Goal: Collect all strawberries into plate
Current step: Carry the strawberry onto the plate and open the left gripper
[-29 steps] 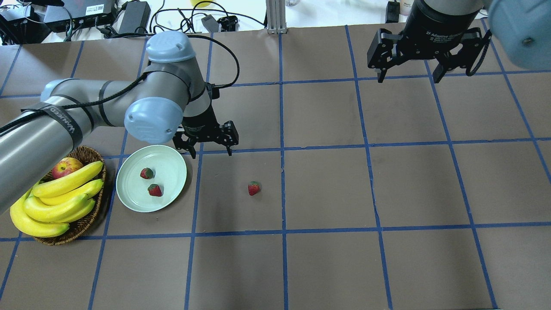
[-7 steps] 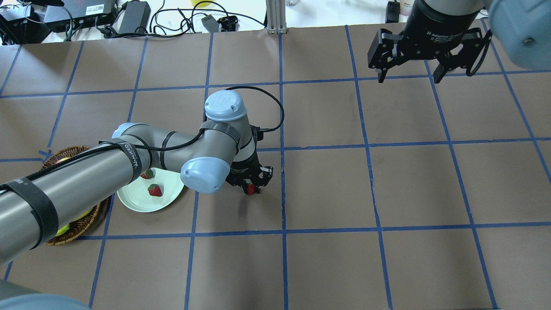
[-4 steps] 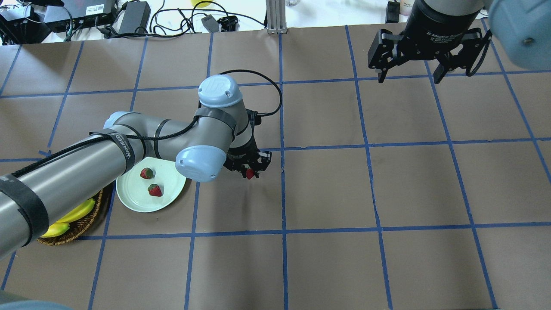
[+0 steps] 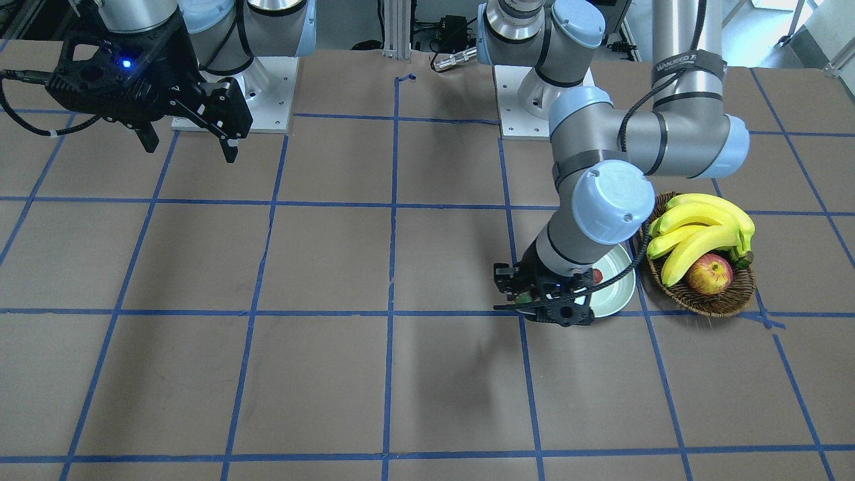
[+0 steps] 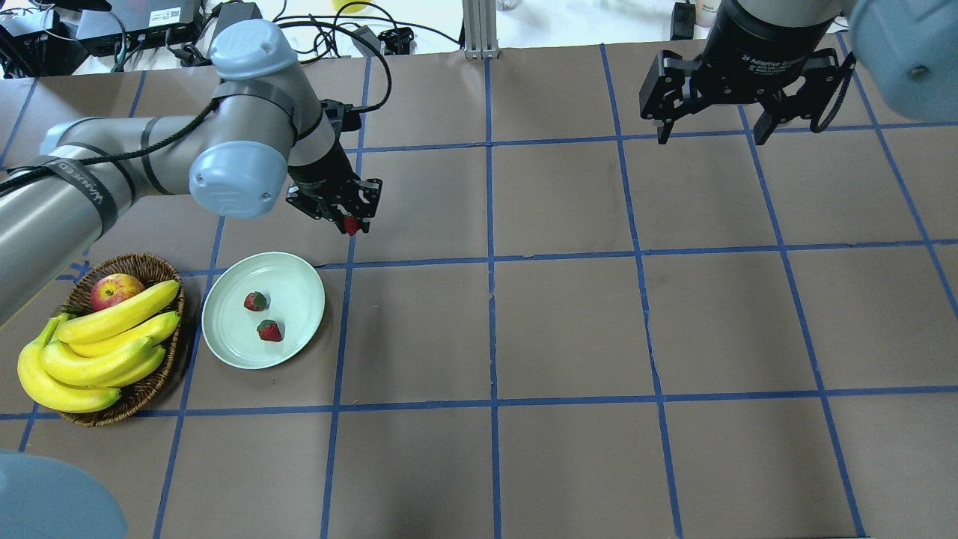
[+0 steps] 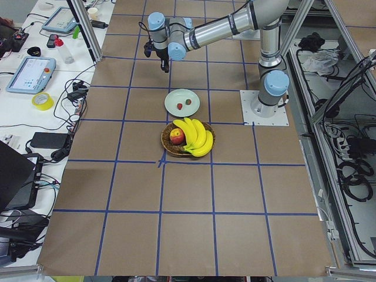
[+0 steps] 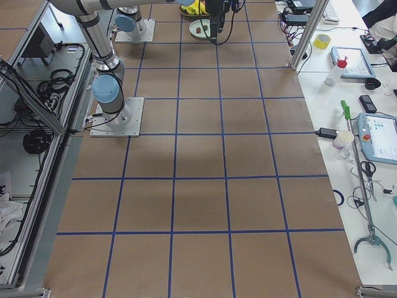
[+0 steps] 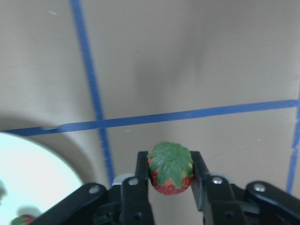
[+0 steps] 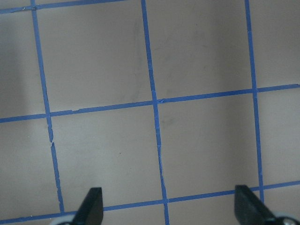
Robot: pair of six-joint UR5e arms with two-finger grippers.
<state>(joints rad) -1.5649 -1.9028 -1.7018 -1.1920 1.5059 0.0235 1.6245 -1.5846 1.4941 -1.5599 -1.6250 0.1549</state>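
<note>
Two strawberries (image 5: 255, 301) are lying on the one plate (image 5: 296, 288) in the overhead view, one basket (image 5: 144, 262) of bananas (image 5: 112, 322) and one apple (image 5: 114, 290) sitting to its left; the left gripper (image 5: 349, 221) is hanging raised, beyond the plate's far-right edge, and the right gripper (image 5: 711, 133) is hanging spread, empty. In the left wrist view, fingers (image 8: 142, 168) are pinching the third strawberry (image 8: 170, 168) beside the plate's rim. Judging so, only its drop is remaining.

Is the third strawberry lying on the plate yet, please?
No, only two strawberries lie on the plate; the third strawberry is gripped by the left end effector.
</note>
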